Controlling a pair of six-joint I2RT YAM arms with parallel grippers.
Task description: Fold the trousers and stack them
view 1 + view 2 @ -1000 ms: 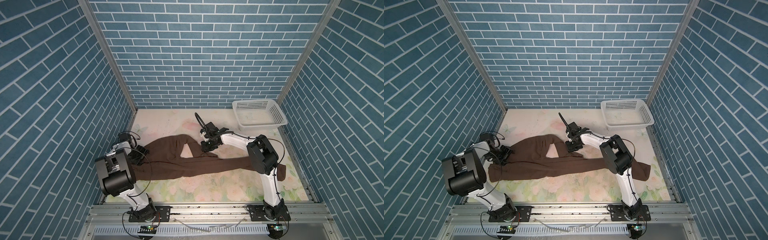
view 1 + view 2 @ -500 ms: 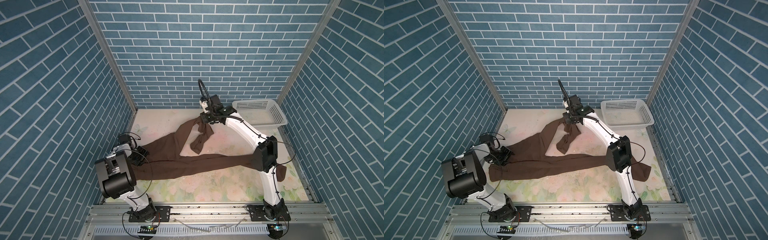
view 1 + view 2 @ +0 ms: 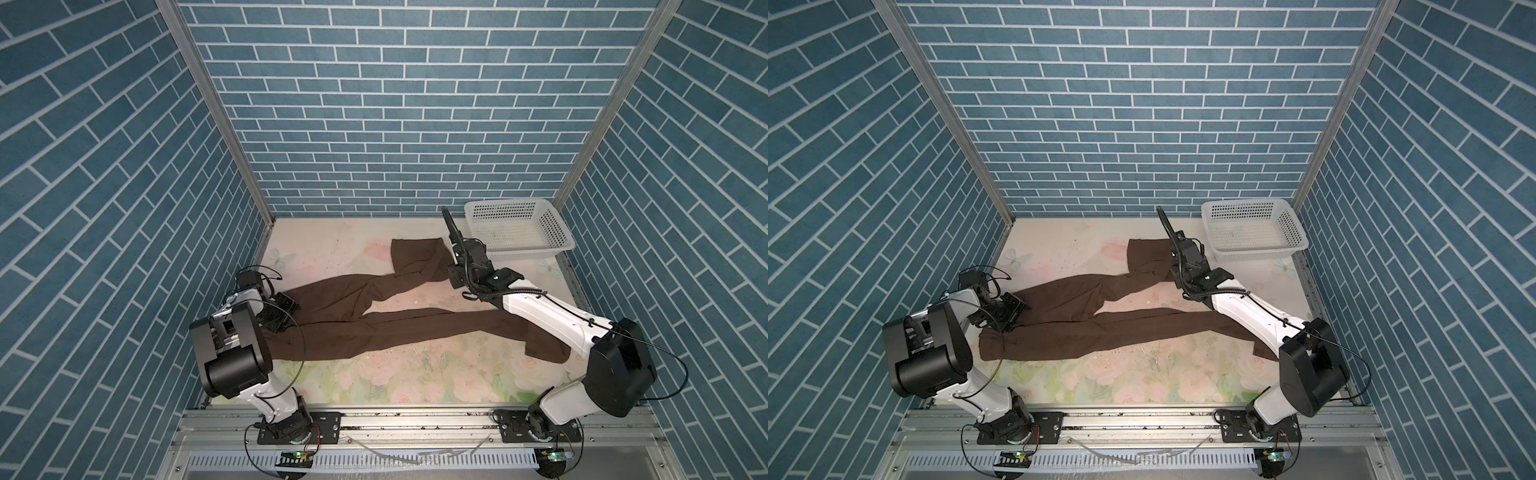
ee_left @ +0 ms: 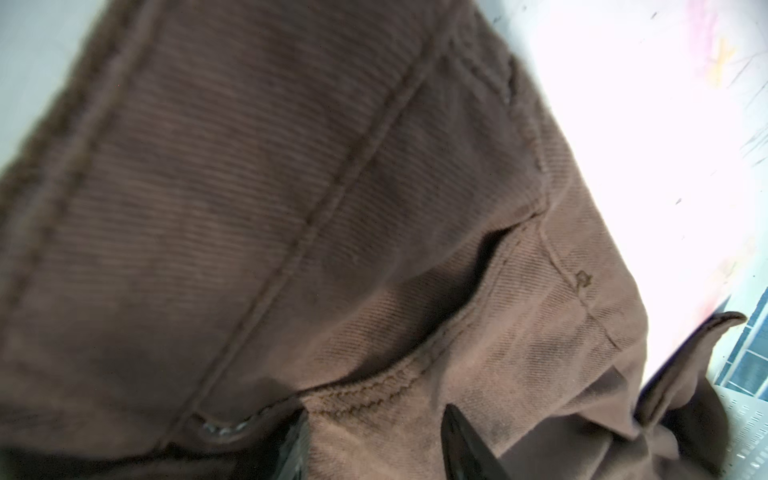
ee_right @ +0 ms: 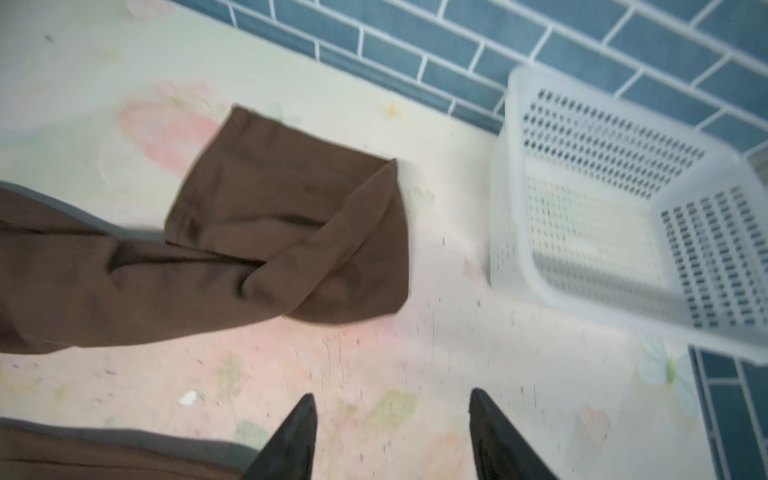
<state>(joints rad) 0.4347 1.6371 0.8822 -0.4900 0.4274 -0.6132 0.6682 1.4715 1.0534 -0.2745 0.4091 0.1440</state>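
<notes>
— Where do the trousers lie?
— Spread across the desk. One cuff lies flat just beside the white basket, with bare desk between their edges.
— And the hands?
— The right hand gapes near the basket, holding nothing. The left hand, well apart from the basket, straddles the waistband. I cannot tell whether it grips.
</notes>
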